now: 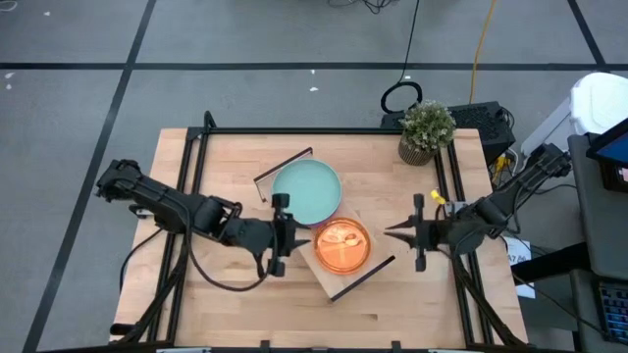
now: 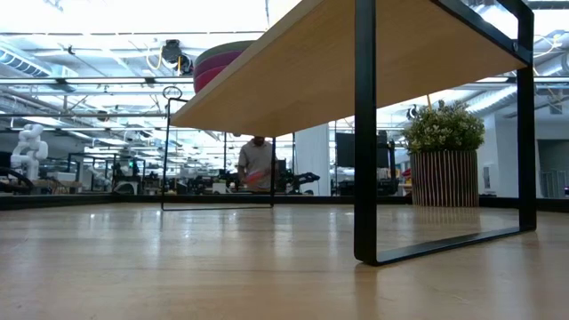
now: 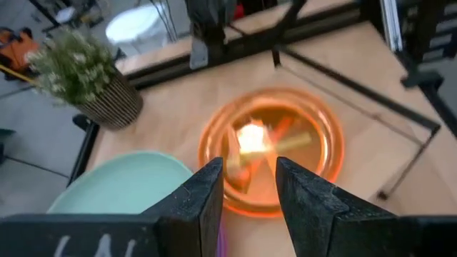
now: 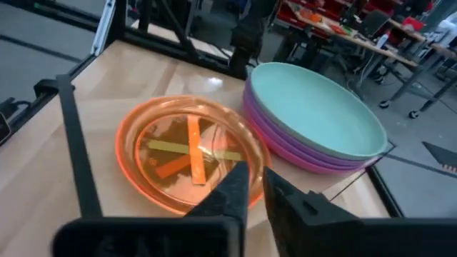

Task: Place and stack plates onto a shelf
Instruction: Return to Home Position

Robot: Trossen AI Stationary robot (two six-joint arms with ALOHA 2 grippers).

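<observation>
Wooden tabletop seen from above, with the shelf set at an angle across its middle and a potted plant at the far edge. A teal plate tops a stack of purple and magenta plates on the shelf, just beside the translucent orange plate. The left gripper hovers by the shelf's left side, fingers parted and empty. The right gripper hangs off its right side, fingers pressed together on nothing
</observation>
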